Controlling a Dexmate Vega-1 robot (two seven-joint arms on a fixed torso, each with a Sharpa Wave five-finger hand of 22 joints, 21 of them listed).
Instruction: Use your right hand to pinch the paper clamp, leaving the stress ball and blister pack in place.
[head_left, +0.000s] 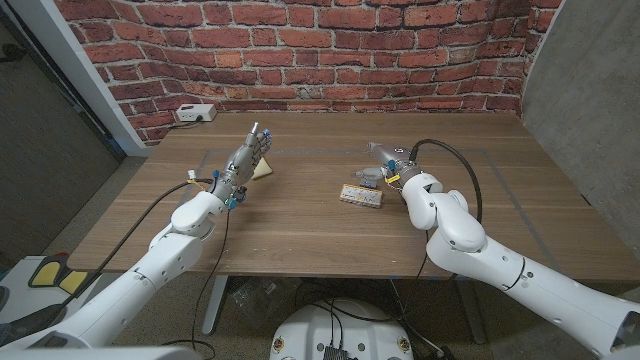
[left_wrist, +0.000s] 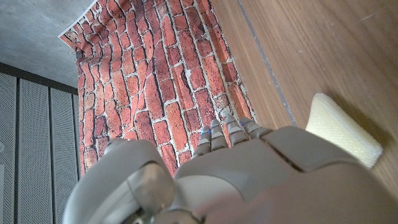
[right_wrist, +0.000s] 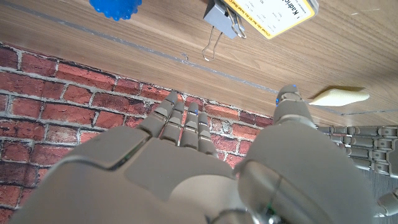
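At the far left corner of the wooden table (head_left: 300, 225), a white power strip (head_left: 195, 114) lay against the red brick wall (head_left: 300, 50). The left hand (head_left: 247, 158) was raised over the table's left half with its fingers straight and close together, holding nothing. Just beside it lay a pale yellow wedge-shaped piece (head_left: 263, 170), which the left wrist view showed as a cream foam-like block (left_wrist: 342, 129) on the wood past the knuckles.

Near the middle of the table lay the blister pack (head_left: 361, 195), flat, with a yellow and white card. The right wrist view showed the grey paper clamp (right_wrist: 221, 20) touching that pack's corner (right_wrist: 273, 14), its wire handles pointing toward the hand, and the blue stress ball (right_wrist: 115, 7) a little apart from the clamp on its other side. The right hand (head_left: 392, 166) hovered just behind the pack, its fingers (right_wrist: 186, 121) extended side by side and the thumb set apart, gripping nothing. The clamp lay on the table beyond the fingertips, clear of them.
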